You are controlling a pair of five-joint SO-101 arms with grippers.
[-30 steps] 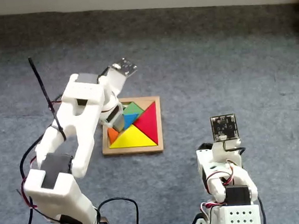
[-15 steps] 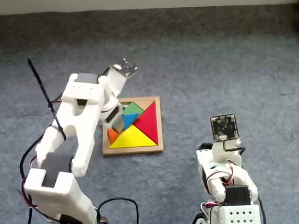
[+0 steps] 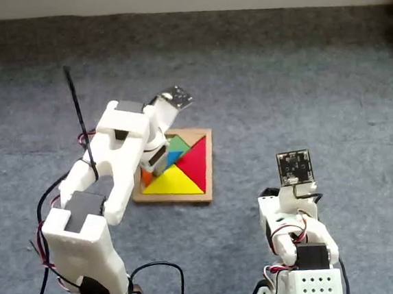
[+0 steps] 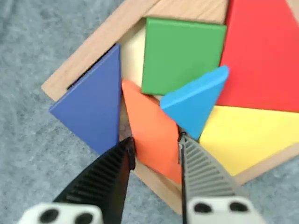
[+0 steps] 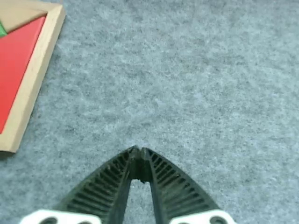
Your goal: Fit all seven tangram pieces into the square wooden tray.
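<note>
My left gripper sits at the 9 o'clock side of the square wooden tray, fingers narrow and pinching the orange parallelogram. The dark blue triangle rides over the rim, and the light blue triangle lies atop its neighbours. I judge that any twist could drag the tray or knock those two out. At 5 o'clock my right gripper hangs over the bench, fingers together and empty.

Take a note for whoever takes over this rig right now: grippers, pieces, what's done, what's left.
Left gripper: fingers clamp the orange piece.
Right gripper: shut, over carpet beside the tray.
Done: red triangle, yellow triangle, green square lie flat.
To do: dark blue triangle overhangs the rim, light blue triangle rides tilted; seat both and the orange piece.
</note>
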